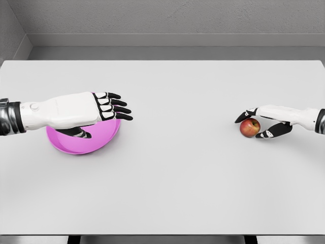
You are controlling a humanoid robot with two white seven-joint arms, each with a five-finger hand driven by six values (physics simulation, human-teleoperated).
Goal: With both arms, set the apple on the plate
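A red apple (249,128) rests on the white table at the right. My right hand (252,125) reaches in from the right edge and cups it: the fingers (245,115) arch over its top and the thumb lies against its near right side, not clamped on it. A pink plate (101,142) lies at the left. My left hand (107,121) hovers flat over the plate, with fingers stretched toward the right and the thumb below, holding nothing. It hides much of the plate's far side.
The white table (172,168) spans the whole view, and its front edge runs along the bottom. A grey wall rises behind its far edge. About a plate's width and more of bare tabletop separates plate and apple.
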